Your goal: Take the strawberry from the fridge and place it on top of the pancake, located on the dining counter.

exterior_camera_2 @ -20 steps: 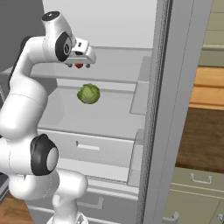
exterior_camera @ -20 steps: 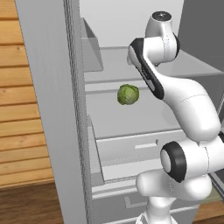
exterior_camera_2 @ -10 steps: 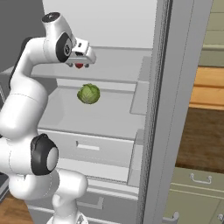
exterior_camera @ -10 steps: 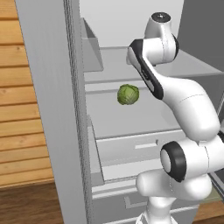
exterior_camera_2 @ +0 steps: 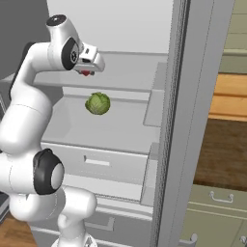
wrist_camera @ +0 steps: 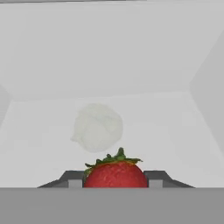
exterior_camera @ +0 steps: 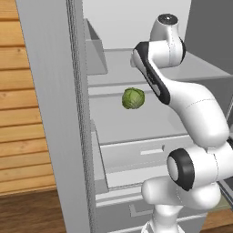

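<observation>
A strawberry (wrist_camera: 115, 174) sits on the fridge's upper white shelf (exterior_camera_2: 130, 77); a cabbage (exterior_camera_2: 98, 103) on the shelf below.

— Where is the small round dark-red strawberry (wrist_camera: 115, 175) with the green leafy cap?

— On a white upper shelf inside the tall light-grey fridge (exterior_camera_2: 166, 120), on its side, cap towards the back, squeezed between two dark fingertips (wrist_camera: 72, 179).

— And the fridge itself?

— Doors swung open, white shelves bare-faced, lower drawers shut.

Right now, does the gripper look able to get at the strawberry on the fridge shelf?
Probably yes: the gripper already has the strawberry between its fingertips, with nothing in between; the cabbage sits on a lower shelf.
</observation>
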